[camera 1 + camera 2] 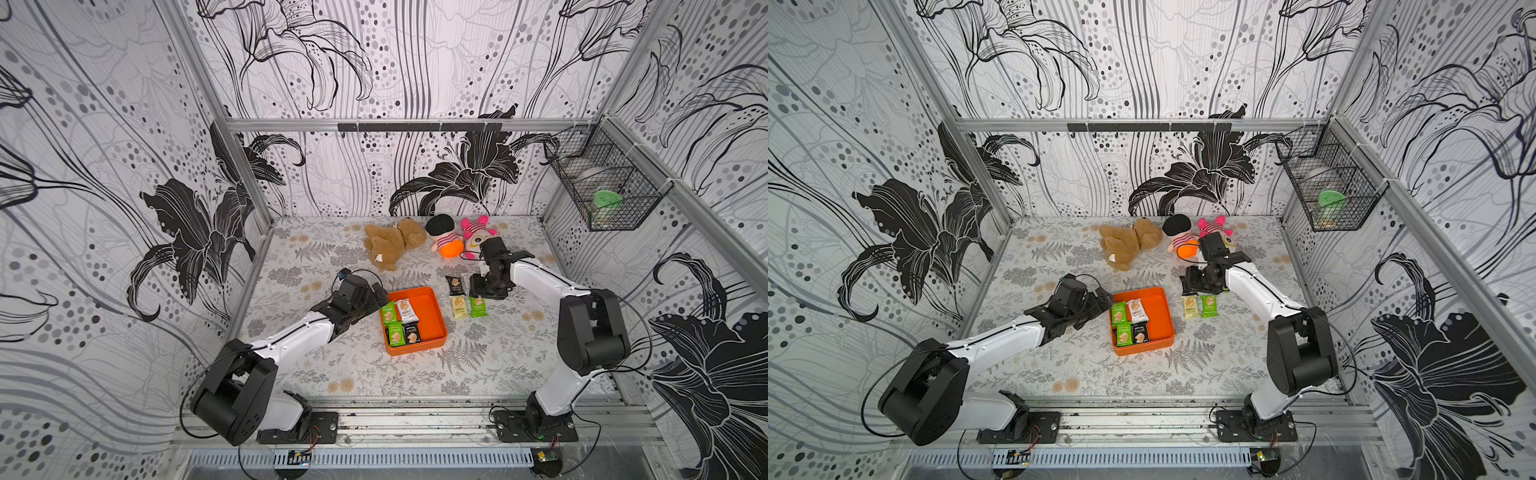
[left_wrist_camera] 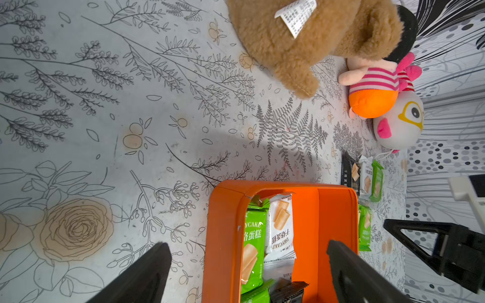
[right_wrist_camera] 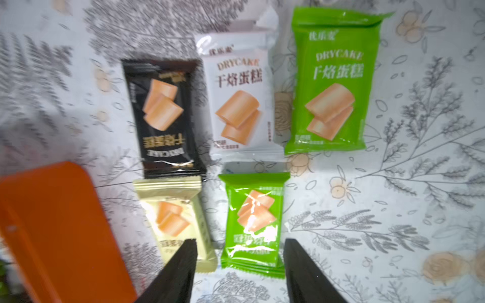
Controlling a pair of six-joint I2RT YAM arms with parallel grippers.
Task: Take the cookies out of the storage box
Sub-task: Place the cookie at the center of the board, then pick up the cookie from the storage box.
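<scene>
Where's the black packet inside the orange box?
In both top views: black packet in the storage box's near half, right of a green packet, in front of the white packet.

Film, plastic, plush
Cookies (image 3: 253,217) beside the storage box (image 1: 430,316): glossy crinkled film. The box: smooth plastic. Teddy (image 1: 390,245) behind it: fuzzy cloth.

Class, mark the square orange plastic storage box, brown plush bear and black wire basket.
storage box (image 1: 430,318): in a top view, bare floor
plush bear (image 1: 386,247): in a top view, body
wire basket (image 1: 636,199): in a top view, front mesh
</scene>
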